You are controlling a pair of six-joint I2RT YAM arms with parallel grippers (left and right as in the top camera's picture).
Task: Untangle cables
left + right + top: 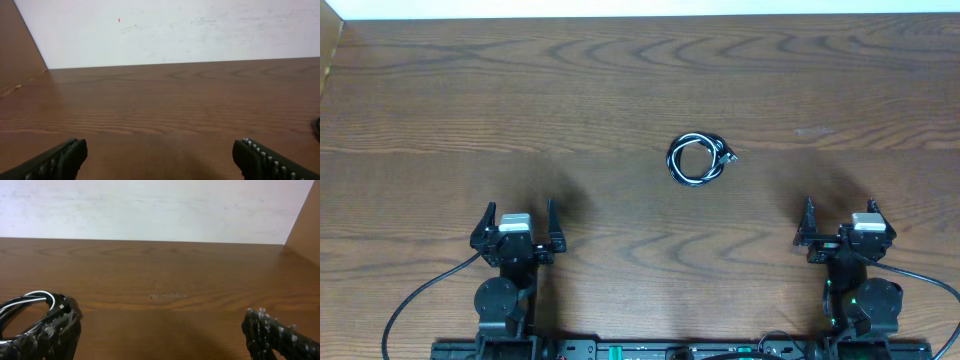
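My left claw (pixel 518 215) and right claw (pixel 841 216) are wide apart, empty. If I pinch both cords (pixel 696 159) together, they could pull tighter.

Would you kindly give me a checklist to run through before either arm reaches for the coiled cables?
1. The left hand is open and empty: ok.
2. The right hand is open and empty: ok.
3. The cables are in view: ok, one black-and-white coil on the table, ahead of both arms, somewhat nearer the right one.
4. Black and white are separated: not ok, they are wound together.
5. The way to the coil is free: ok, nothing lies between in the overhead view.
6. The ends of each cable are located: cannot tell, too small.
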